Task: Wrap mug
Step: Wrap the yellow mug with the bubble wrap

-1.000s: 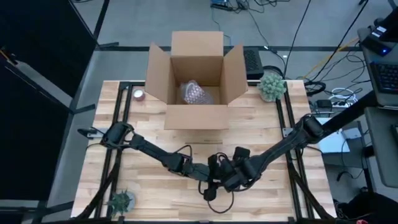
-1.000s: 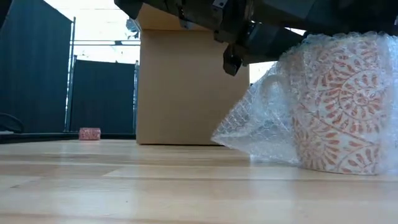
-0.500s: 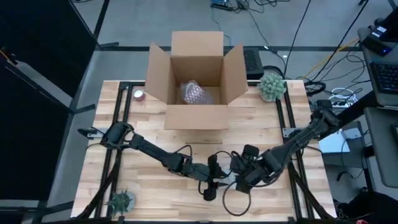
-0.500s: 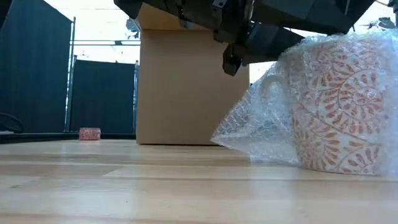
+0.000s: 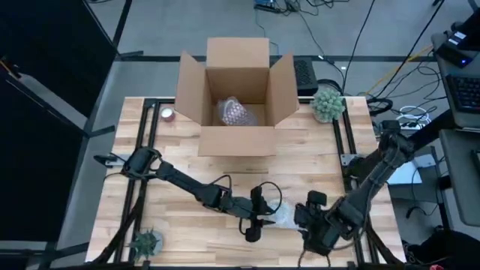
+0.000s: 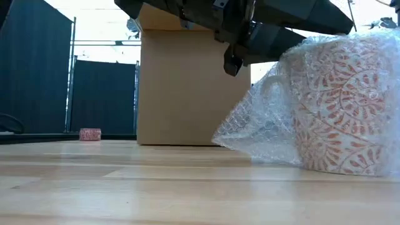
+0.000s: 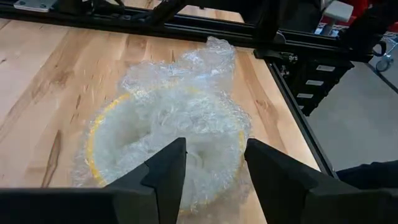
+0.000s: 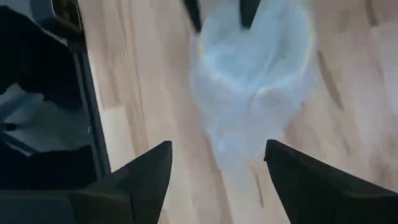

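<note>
Mug [image 7: 165, 134] sits upright on table [image 5: 187, 157], covered in loose wrap [image 6: 262, 125], directly under left claw [image 7: 212, 163], fingers spread, empty. Right claw [image 8: 217, 168] nearby, wide, empty. Likely ceramic: rigid, fragile; wrap soft, slippery. Pinch wrap tail, not rim.

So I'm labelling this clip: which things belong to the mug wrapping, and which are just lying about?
In the job:
mug
bubble wrap around it
left gripper, open above the mug
right gripper, open, pulled back
cardboard box

Lying about:
small plant
second plant
pink tape roll
</note>
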Controlling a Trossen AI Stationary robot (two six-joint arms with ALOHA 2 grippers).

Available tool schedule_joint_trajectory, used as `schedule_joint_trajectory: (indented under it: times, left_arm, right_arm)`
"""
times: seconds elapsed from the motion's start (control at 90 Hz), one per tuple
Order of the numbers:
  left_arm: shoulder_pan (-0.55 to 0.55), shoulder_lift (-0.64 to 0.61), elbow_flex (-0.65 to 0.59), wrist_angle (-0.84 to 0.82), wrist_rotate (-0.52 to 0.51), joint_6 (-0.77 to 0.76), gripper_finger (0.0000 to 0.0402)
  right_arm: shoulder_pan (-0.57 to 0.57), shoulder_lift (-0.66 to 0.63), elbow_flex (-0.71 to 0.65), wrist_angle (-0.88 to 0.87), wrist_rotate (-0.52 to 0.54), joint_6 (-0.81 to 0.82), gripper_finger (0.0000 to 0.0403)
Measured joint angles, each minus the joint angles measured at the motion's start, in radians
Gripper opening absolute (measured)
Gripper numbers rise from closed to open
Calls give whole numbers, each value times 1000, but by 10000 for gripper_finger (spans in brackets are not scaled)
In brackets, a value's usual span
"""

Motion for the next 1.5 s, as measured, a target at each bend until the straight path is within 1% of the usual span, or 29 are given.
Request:
schedule_joint_trajectory:
  times: [0.078,0.189,0.444,0.6,0.878,0.989,1.089,1.156,1.222,1.322,1.433,1.5]
  left_arm:
    - [0,0,0,0,0,0,160]
    - [-1,0,0,1,0,0,160]
    - [-1,0,-1,13,0,-2,160]
    - [-1,0,-1,21,10,-2,160]
    - [-1,1,-2,32,32,3,162]
    - [1,1,-1,33,71,7,178]
    - [7,-1,-1,36,121,6,202]
    - [10,-12,-1,18,135,1,219]
    - [12,-17,-1,11,135,4,234]
    - [12,-50,-3,-58,131,13,249]
    - [11,-82,-4,-124,76,40,254]
    - [11,-103,-4,-146,66,48,254]
  right_arm:
    - [29,39,0,-11,5,39,244]
    - [58,109,0,10,48,71,244]
    - [63,224,0,38,51,115,244]
    - [62,248,0,39,53,122,244]
    - [62,251,0,41,53,141,250]
    - [62,251,0,41,53,141,254]
    - [62,251,0,41,53,141,254]
    - [62,251,0,42,53,141,254]
    - [62,251,0,44,54,141,254]
    - [62,251,0,58,59,141,254]
    - [62,251,1,68,63,140,254]
    - [62,251,1,68,63,140,254]
